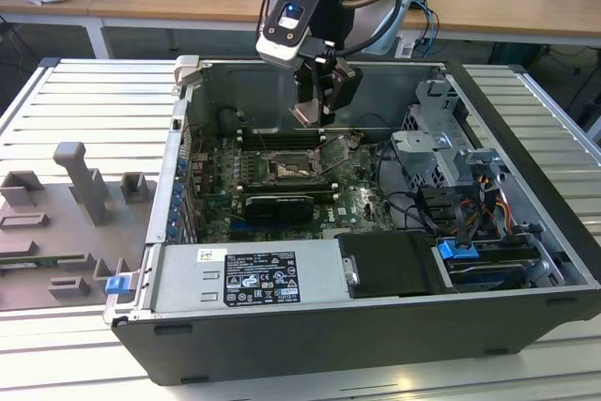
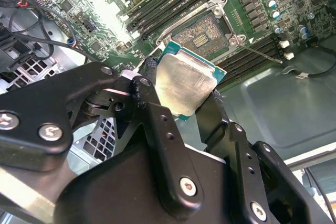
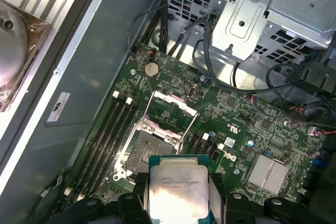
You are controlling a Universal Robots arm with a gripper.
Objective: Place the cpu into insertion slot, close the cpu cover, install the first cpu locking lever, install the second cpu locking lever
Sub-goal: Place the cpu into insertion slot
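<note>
Item: cpu placement, step one of four, in progress.

- Gripper [image 1: 316,117]: one; two fingers [image 2: 148,85] pinching the cpu [image 2: 185,85] by opposite edges, lid outward.
- Cpu: one; held in the air above the board [image 3: 241,124], inside the open case [image 1: 282,345]; well above the slot [image 3: 148,150] but not seated.
- Slot: one; empty, contacts bare.
- Cover [image 3: 170,99]: one; hinged up, leaving the slot open.
- Lever [image 2: 257,53]: one thin rod plainly seen, swung free beside the slot; a second I cannot tell.
- Memory slots [image 3: 113,129]: two banks, one on either side of the slot.

Handling note, as judgement: keep the cpu level and square to the slot rim; match corner and notches before lowering; descend straight, no sliding across the contacts; release only once it lies flat; keep the fingers off the raised cover.
</note>
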